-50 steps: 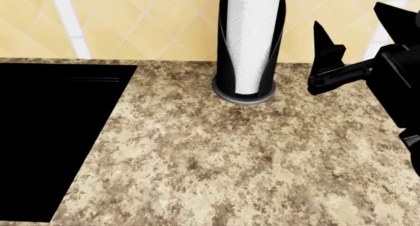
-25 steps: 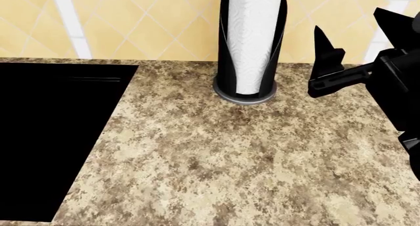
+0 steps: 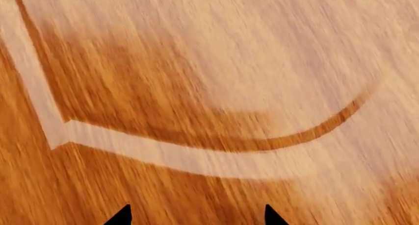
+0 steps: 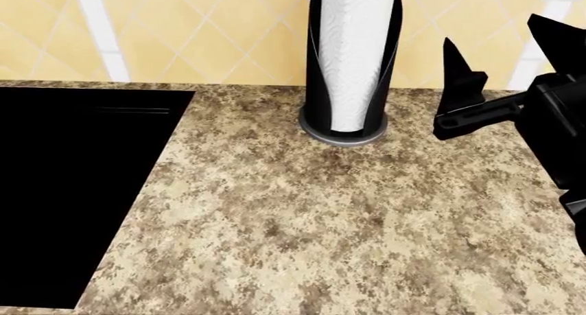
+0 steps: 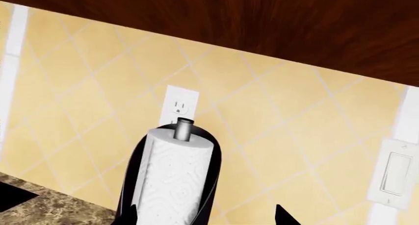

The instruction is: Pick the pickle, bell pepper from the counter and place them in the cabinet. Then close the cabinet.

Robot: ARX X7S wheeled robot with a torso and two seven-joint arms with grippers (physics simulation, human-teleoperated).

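Neither the pickle nor the bell pepper shows in any view. The speckled granite counter (image 4: 302, 212) fills the head view. My right gripper (image 4: 506, 57) hovers above the counter's back right, open, with nothing between its black fingers (image 4: 460, 71). In the right wrist view its tips stand apart (image 5: 205, 217), facing the paper-towel roll (image 5: 175, 186). The left gripper (image 3: 196, 216) is out of the head view. Its two tips are apart and empty, close to a wooden cabinet door panel (image 3: 209, 78) with a routed curved groove.
A paper-towel roll in a black holder (image 4: 350, 61) stands at the back of the counter against the yellow tiled wall. The black stove (image 4: 64, 191) lies at the left. A wall outlet (image 5: 178, 105), a light switch (image 5: 395, 173) and the dark cabinet underside (image 5: 262, 19) are above.
My right gripper has drifted slightly to the right and down in the head view. Nothing was taken hold of or let go.
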